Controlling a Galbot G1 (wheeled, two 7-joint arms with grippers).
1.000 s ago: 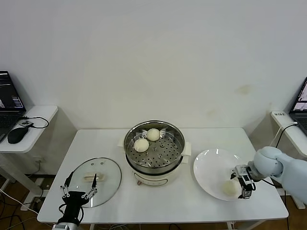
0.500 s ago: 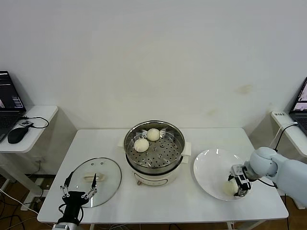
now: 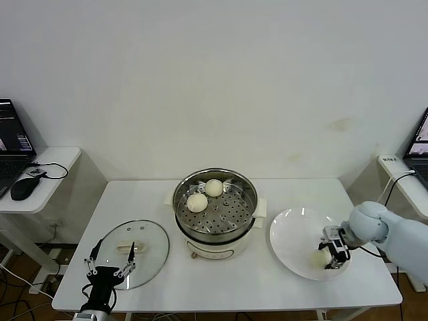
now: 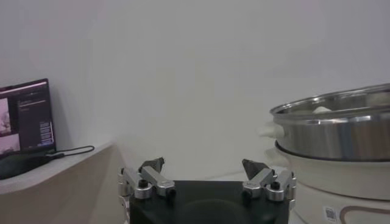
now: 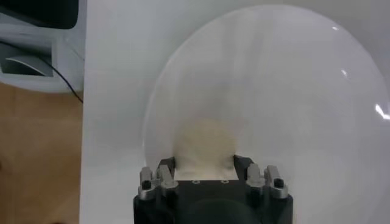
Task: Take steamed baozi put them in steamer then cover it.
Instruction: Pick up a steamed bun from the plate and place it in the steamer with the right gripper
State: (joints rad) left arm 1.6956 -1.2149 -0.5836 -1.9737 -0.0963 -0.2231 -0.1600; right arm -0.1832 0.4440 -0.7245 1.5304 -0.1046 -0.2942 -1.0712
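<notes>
The steel steamer (image 3: 248,208) stands mid-table on its cream pot base and holds two baozi (image 3: 214,188) (image 3: 196,202). A third baozi (image 3: 322,257) lies on the white plate (image 3: 294,231) at the right. My right gripper (image 3: 332,256) is shut on it, low over the plate; in the right wrist view the baozi (image 5: 204,143) fills the gap between the fingers of the right gripper (image 5: 204,164). I see no fourth baozi. The glass cover (image 3: 152,242) lies flat at the front left. My left gripper (image 3: 112,257) is open over its near edge, parked. In the left wrist view it (image 4: 204,165) faces the wall, with the steamer (image 4: 341,131) at the right edge.
A side table at the left carries a laptop and a black mouse (image 3: 22,189) with a cable. Another laptop (image 3: 418,144) stands on a stand at the far right. The plate lies close to the table's front right edge.
My right gripper has moved in from the plate's right edge onto the baozi and closed round it. The left arm, the cover and the steamer have not moved.
</notes>
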